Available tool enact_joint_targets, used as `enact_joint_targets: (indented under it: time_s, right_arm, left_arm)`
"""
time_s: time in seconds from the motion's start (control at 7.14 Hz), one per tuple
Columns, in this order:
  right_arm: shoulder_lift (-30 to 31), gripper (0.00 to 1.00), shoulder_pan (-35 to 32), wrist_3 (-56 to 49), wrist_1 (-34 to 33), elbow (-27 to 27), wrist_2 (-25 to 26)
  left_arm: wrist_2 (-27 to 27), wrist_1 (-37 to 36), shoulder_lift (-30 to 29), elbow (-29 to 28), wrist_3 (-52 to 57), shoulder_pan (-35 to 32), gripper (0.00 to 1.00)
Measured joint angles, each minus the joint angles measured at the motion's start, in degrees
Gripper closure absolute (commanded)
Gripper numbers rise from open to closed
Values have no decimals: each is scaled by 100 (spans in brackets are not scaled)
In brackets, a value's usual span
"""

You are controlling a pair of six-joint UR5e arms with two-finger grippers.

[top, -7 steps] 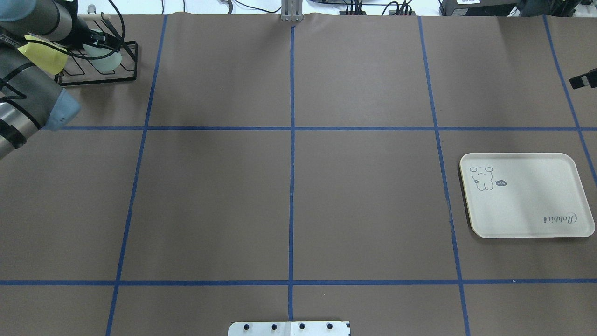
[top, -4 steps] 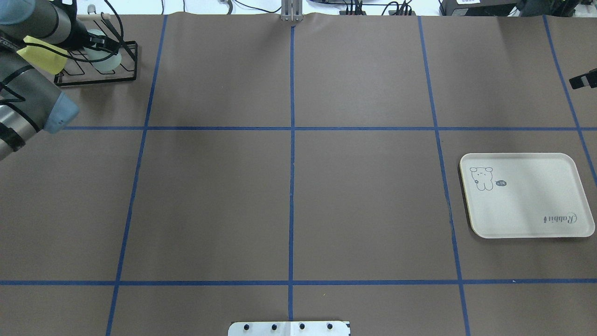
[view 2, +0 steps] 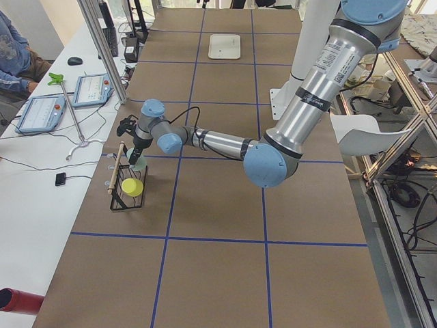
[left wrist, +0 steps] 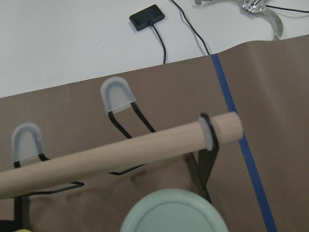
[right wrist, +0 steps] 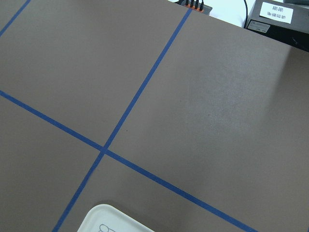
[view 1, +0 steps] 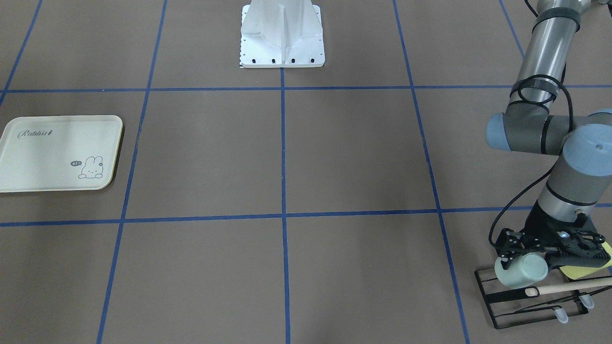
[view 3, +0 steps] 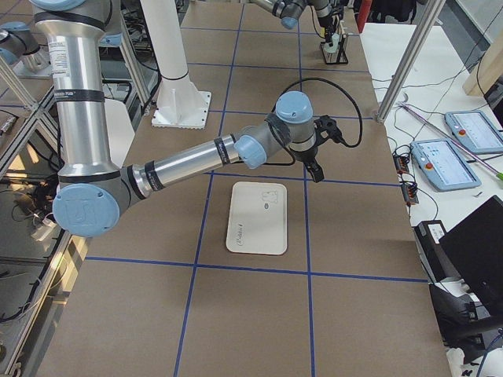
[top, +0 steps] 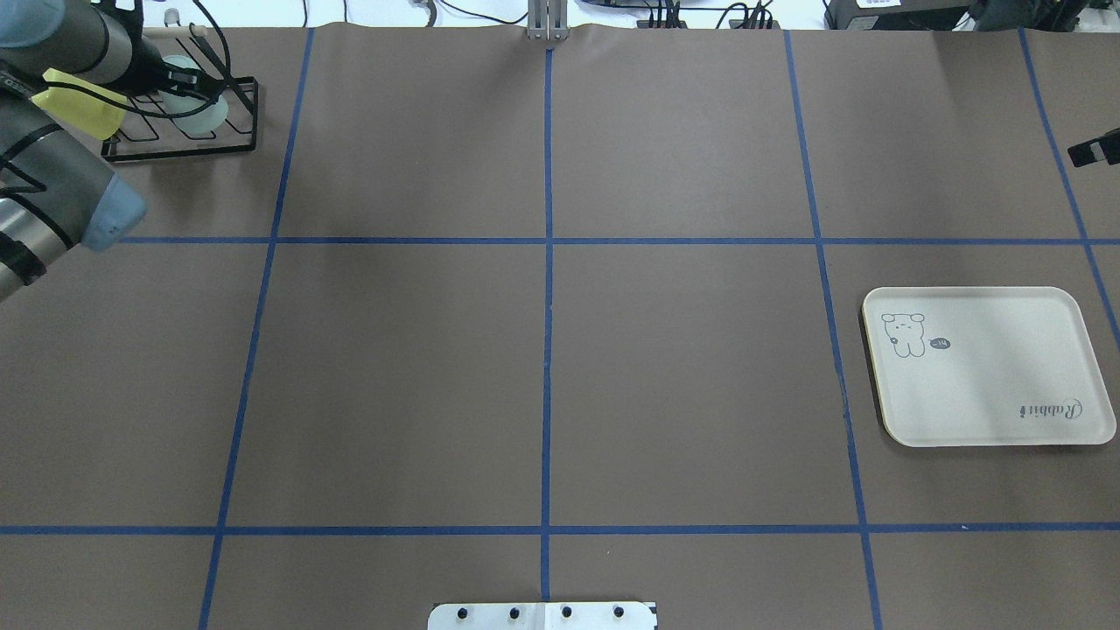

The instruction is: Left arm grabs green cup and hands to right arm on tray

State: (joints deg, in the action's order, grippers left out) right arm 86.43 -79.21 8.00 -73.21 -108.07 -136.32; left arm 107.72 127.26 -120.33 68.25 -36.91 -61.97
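At the table's ten o'clock, the green cup (view 1: 526, 272) is straddled on the wire rack (view 1: 499, 298) by the left gripper (view 1: 514, 263). Its fingers are not clamped yet, nor the right gripper's (top: 1094, 150). Lifting, handover and placement on the four-o'clock tray (top: 989, 394) are judged outstanding.

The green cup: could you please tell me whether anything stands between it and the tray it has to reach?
Nothing visible does. The green cup sits at the black wire rack on the robot's left, the tray far to its right, and only bare taped paper shows between them.
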Motion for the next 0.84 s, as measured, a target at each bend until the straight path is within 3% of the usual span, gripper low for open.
enact_joint_targets:
  time_s: [0.14,0.84]
  right_arm:
    - [-2,0,0,0,0,0,0]
    - [-4,0,-5,0,0,-4,9]
  left_arm:
    - [1,0,3,9,17,-4,89]
    - [45,5,138,459,268,-142,97]
